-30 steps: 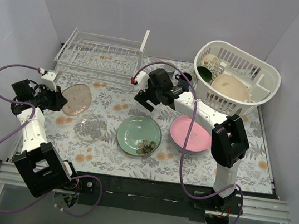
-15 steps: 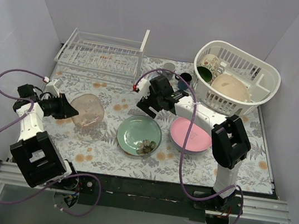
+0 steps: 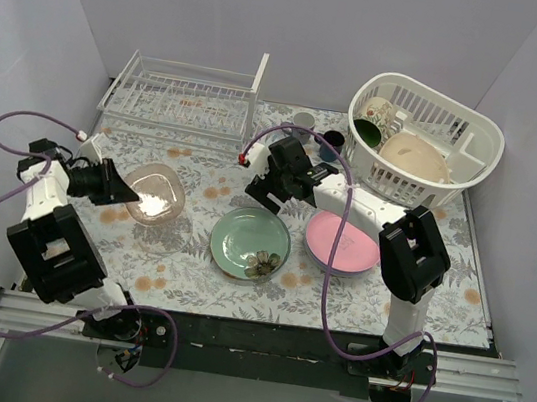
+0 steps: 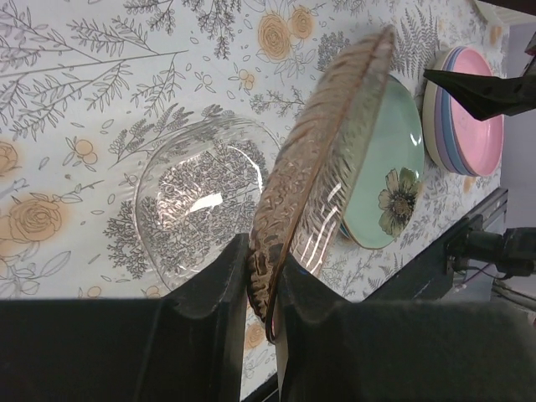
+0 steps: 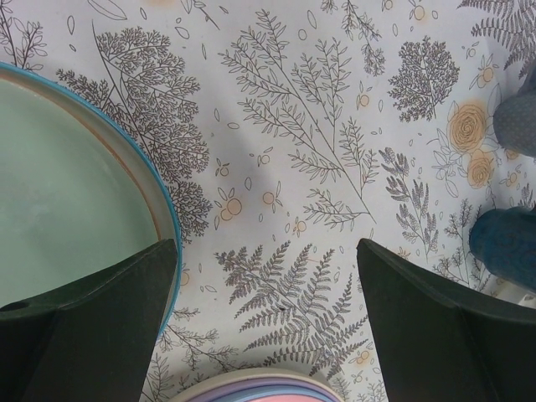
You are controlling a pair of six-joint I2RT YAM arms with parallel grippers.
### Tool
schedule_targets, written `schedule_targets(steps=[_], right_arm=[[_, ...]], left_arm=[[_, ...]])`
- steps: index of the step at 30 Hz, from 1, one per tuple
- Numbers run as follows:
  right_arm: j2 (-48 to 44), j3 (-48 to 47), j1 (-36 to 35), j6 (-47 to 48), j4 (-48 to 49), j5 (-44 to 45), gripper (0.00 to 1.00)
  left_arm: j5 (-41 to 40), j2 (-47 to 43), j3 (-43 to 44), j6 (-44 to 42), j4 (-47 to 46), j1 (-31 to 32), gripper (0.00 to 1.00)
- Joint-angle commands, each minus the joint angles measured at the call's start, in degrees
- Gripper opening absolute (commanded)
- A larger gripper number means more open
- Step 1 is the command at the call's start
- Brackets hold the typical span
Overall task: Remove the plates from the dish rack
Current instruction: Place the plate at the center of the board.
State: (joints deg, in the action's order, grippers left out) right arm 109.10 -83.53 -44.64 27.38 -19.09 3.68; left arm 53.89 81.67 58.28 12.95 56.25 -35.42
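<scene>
My left gripper is shut on the rim of the mottled brown plate. It holds the plate tilted, just above a clear glass plate that lies on the table. In the left wrist view the brown plate stands edge-on between my fingers. The white wire dish rack stands at the back left; no plates show in it. A pale green plate and a pink-topped stack of plates lie on the table. My right gripper is open and empty, low, just behind the green plate.
A white oval basket with dishes stands at the back right. A grey mug and a dark blue mug stand beside it. In the right wrist view the green plate's rim is by my left finger.
My left gripper has carried the brown plate down and right, over the clear glass plate, and tipped it flatter. My right gripper shifted slightly down and has since held still.
</scene>
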Motion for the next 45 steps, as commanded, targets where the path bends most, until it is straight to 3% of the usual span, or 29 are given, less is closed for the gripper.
schedule_targets(steps=[1,6,16,31,45], right_arm=[[-1.1,0.0,-0.2,0.2,1.5,-0.8,0.97],[0.1,0.0,-0.2,0.6,1.5,-0.3,0.97],[1.6,0.0,-0.2,0.6,1.2,0.1,0.97],[3.1,-0.1,-0.2,0.7,0.9,0.8,0.96],[3.5,0.2,-0.1,0.9,1.1,1.2,0.96]], left_arm=[[0.6,5.8,8.9,-11.0,12.9,0.0,0.00],[-2.7,12.4,14.7,-28.1,23.0,0.0,0.00],[-5.6,18.0,16.5,-35.4,23.0,0.2,0.00],[-6.3,18.5,9.8,-30.2,12.0,3.3,0.00],[-5.3,18.3,6.9,-28.6,10.3,5.4,0.00]])
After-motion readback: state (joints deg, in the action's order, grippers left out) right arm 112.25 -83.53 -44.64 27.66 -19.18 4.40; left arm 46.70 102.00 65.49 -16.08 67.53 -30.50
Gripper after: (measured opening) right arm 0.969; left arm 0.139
